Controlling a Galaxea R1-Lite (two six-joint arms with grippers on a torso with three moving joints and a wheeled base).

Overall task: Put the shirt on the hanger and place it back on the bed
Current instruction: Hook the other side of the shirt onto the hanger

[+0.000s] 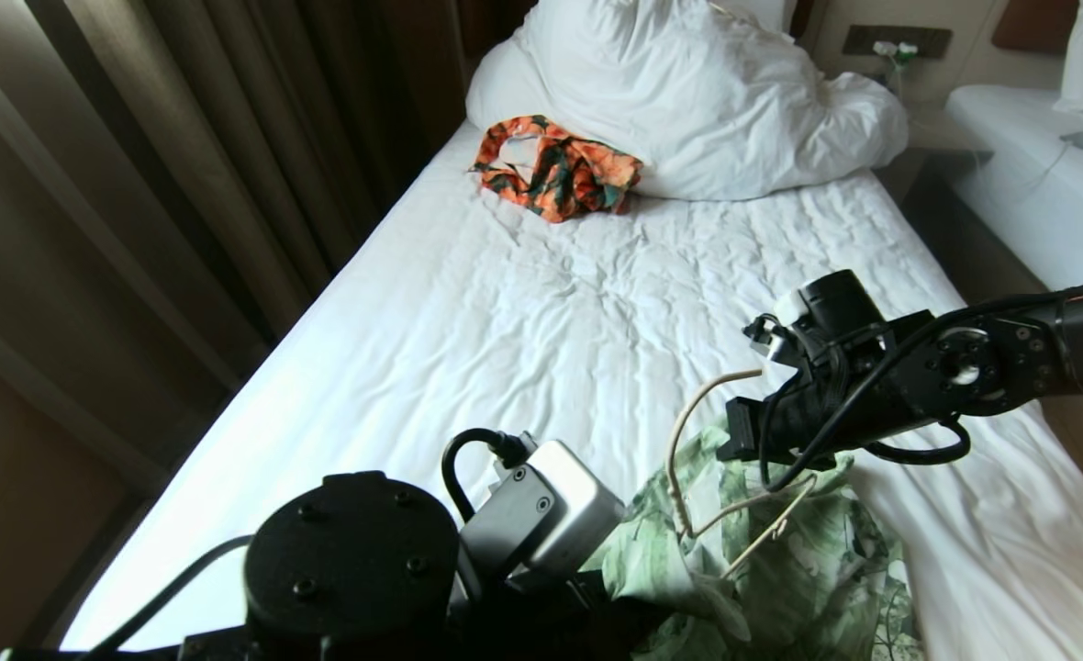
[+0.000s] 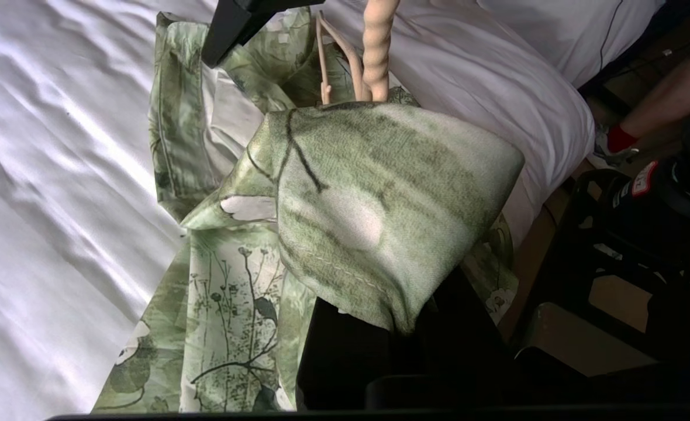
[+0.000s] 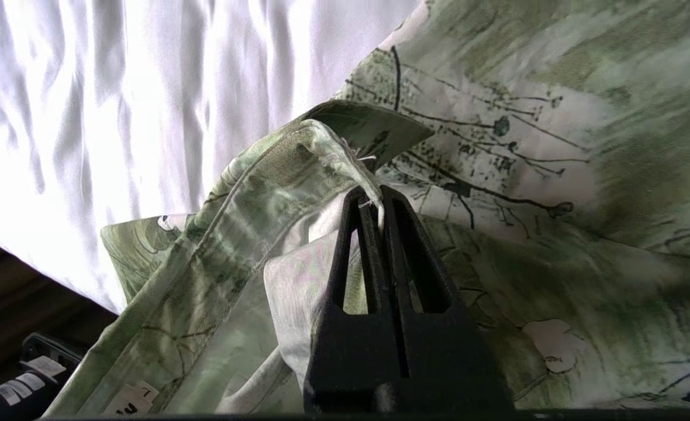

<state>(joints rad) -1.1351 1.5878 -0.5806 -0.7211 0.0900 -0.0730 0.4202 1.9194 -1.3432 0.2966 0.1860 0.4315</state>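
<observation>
My right gripper [image 3: 380,196] is pinched tight on a collar edge of the shirt [image 1: 780,560], which lies bunched at five o'clock on the bed [image 1: 505,312]. My left gripper [image 2: 345,327] is closed under a draped fold. The hanger [image 1: 688,459] sits only half inside the cloth, so a tug from either side could drag the fabric off its wire, or the thin hem could slip out of my right pinch.

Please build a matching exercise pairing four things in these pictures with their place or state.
Things:
1. green floral shirt
2. cream wire hanger
3. orange patterned garment
4. right tool

Places or states:
A. crumpled beside the pillow
B. shut on a shirt edge
C. hook sticking up above the shirt
D. bunched at the bed's near edge

Pairs: 1-D, 2-C, 3-A, 4-B
</observation>
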